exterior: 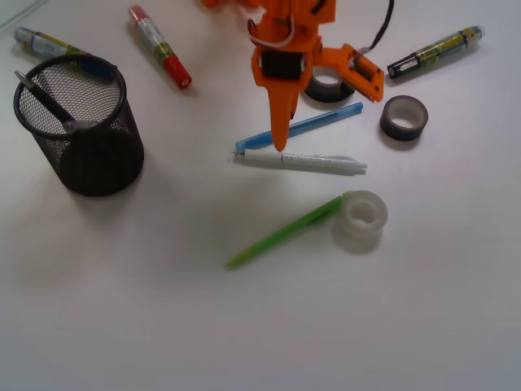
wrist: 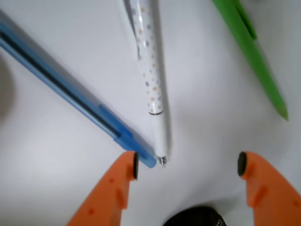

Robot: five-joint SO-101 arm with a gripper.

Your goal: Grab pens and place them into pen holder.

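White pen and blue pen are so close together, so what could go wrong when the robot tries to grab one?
The open end effector sits over the tip of the white pen, and the blue pen nearly touches it there. Closing could pinch both or flick one away. Gripping so near the tip, the pen might also tilt and slip before reaching the pen holder.
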